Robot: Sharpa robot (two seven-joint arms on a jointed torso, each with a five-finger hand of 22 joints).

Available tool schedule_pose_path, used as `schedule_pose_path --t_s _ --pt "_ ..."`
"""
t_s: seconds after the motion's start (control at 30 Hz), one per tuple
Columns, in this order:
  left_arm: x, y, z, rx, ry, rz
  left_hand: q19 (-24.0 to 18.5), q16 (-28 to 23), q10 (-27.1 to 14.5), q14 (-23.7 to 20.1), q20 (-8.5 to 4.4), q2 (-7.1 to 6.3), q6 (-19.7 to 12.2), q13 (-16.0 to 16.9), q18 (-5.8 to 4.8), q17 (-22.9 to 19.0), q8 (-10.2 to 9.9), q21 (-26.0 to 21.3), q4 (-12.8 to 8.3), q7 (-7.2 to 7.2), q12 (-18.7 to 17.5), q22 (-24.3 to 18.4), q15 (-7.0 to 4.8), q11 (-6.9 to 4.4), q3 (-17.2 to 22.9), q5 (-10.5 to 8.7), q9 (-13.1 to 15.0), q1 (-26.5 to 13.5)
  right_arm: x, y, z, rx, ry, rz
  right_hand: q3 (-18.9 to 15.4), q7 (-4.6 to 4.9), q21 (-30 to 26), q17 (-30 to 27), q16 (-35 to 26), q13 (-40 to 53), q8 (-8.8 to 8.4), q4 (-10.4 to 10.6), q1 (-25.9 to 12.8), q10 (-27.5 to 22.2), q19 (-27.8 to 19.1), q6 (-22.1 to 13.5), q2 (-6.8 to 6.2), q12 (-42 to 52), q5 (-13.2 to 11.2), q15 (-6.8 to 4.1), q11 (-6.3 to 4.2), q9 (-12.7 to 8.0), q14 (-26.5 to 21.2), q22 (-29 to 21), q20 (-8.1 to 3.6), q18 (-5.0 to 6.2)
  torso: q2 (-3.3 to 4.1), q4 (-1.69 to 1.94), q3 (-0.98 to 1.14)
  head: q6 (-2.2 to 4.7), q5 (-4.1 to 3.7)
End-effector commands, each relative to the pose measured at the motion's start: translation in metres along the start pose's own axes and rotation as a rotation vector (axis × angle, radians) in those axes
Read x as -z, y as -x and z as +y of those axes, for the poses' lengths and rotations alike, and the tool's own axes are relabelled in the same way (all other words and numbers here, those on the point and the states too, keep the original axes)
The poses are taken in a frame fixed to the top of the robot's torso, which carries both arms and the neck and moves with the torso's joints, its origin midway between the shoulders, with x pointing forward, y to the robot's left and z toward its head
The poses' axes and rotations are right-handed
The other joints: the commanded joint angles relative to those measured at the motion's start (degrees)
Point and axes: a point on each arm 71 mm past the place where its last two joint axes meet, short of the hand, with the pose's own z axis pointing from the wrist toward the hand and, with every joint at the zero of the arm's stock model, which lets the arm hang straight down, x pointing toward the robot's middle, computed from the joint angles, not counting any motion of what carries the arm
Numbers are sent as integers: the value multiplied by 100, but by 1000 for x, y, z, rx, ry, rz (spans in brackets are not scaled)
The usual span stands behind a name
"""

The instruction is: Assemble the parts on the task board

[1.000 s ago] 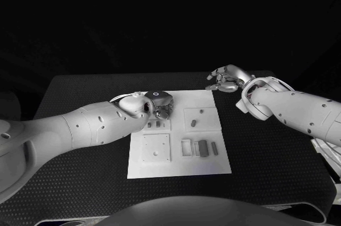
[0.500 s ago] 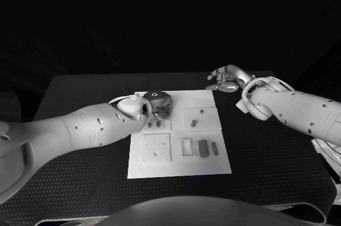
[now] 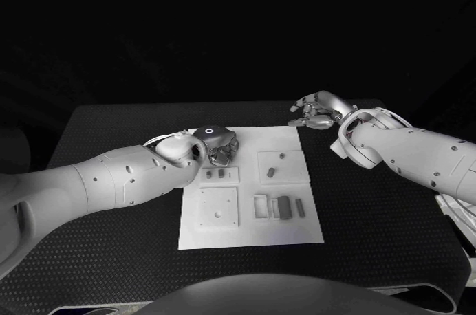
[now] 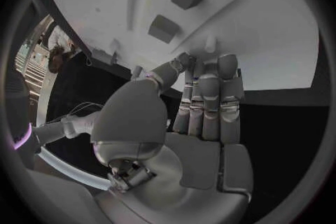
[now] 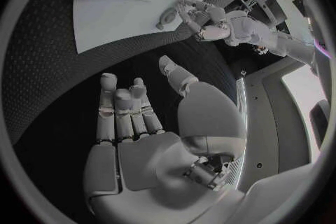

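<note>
Left hand [image 3: 217,142] shifted farther up the task board [image 3: 298,225], fingers nearly closed; right hand [image 3: 319,110] empty over black table [image 3: 109,136].

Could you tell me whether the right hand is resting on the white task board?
No, the right hand hangs over the black table beyond the task board's far right corner, fingers apart and holding nothing.

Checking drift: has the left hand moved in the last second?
Yes. The left hand has shifted slightly toward the far-left corner of the board.
</note>
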Motion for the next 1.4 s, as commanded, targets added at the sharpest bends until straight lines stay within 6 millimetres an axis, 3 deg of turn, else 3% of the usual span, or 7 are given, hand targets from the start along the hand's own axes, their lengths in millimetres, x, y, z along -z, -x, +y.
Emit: schedule_pose_path --t_s 0.03,0.33,0.8,1.4 --pt "1 8 -3 46 -6 -11 -13 10 42 62 -44 21 49 6 413 -7 8 15 -1 6 -3 134 -8 11 28 16 -5 -3 0 0 1 1 9 1 11 68 -31 -10 25 -7 24 -24 -55 -50 -24 2 -1 36 -1 -47 3 -10 2 84 -2 84 -1 4 1 6 7" --pt "9 27 5 75 1 5 -15 7 44 65 -49 22 45 5 403 -14 1 20 22 11 -21 133 -6 15 22 16 -11 -43 1 0 0 1 8 2 11 68 -31 -11 26 -9 25 -24 -56 -51 -24 2 -2 37 -1 -47 3 -10 2 84 -2 84 -4 6 3 24 35" --pt "21 24 25 73 42 56 -22 5 45 65 -56 21 39 3 396 -21 -7 24 40 13 -42 134 -3 17 8 15 -15 -81 2 1 -1 2 5 1 11 68 -31 -13 27 -12 26 -25 -56 -52 -24 1 -3 39 -1 -47 3 -12 1 84 -2 84 1 10 -4 21 38" --pt "21 19 27 72 49 78 -27 6 47 65 -63 33 34 3 390 -25 -13 29 60 14 -62 134 -3 18 2 15 -18 -107 2 1 -1 2 6 0 12 68 -31 -15 27 -16 28 -27 -54 -53 -25 0 -2 41 -1 -47 3 -13 0 84 -2 84 2 -7 -1 6 63"
